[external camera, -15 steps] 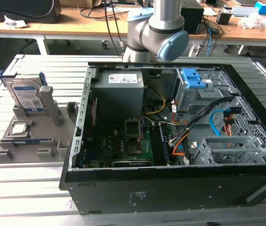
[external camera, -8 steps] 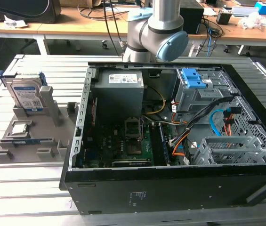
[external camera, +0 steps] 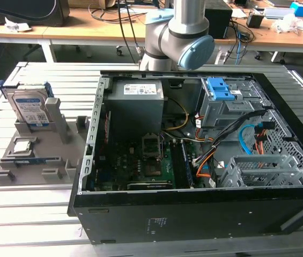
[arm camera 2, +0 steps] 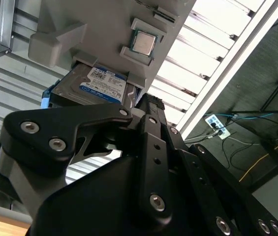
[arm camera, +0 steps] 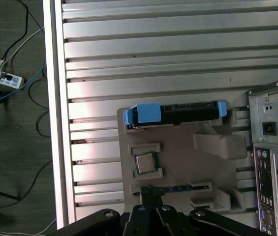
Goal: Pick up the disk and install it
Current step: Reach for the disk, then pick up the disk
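Note:
The disk [external camera: 30,107] is a silvery hard drive with a white-and-blue label and blue side rails. It stands upright on edge in a slot of the grey holder [external camera: 71,155] at the exterior view's left. Both wrist views look down on it from well above: its labelled face is the disk [arm camera 2: 102,86], its top edge with blue rails the disk [arm camera: 175,112]. My gripper [arm camera: 148,189] hangs over the holder, apart from the disk, with its black fingers together and nothing between them. The same shut gripper [arm camera 2: 151,102] fills much of the second wrist view.
A square silver processor chip [arm camera: 145,162] lies in the holder. The open black computer case [external camera: 194,214] lies beside it, holding a grey drive cage with a blue latch [external camera: 219,88]. All rest on a slatted metal table [external camera: 28,209] whose edge [arm camera: 55,123] drops to a floor with cables.

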Motion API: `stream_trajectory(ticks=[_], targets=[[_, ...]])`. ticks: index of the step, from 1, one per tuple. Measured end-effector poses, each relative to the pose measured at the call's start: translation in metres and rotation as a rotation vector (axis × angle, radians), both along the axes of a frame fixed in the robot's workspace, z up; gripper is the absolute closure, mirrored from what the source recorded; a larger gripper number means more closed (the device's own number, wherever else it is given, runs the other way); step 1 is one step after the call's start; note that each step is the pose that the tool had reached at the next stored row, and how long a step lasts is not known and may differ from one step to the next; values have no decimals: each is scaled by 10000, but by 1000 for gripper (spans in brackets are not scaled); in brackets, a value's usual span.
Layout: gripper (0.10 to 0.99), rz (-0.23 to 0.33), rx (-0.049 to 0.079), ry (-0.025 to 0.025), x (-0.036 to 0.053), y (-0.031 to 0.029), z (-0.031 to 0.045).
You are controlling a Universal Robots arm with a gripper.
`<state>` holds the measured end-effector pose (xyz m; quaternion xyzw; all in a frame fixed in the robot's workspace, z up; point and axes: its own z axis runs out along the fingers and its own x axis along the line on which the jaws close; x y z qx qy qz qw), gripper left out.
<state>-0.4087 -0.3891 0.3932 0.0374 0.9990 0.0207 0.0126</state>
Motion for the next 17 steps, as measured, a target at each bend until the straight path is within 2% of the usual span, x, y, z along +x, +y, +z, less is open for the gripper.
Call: stream_trajectory(ticks=[6, 15, 17], targets=[[980, 3, 0, 0, -2, 0, 0], [980, 922, 0, 0, -2, 0, 0], [980, 1435, -1, 0, -2, 0, 0]])
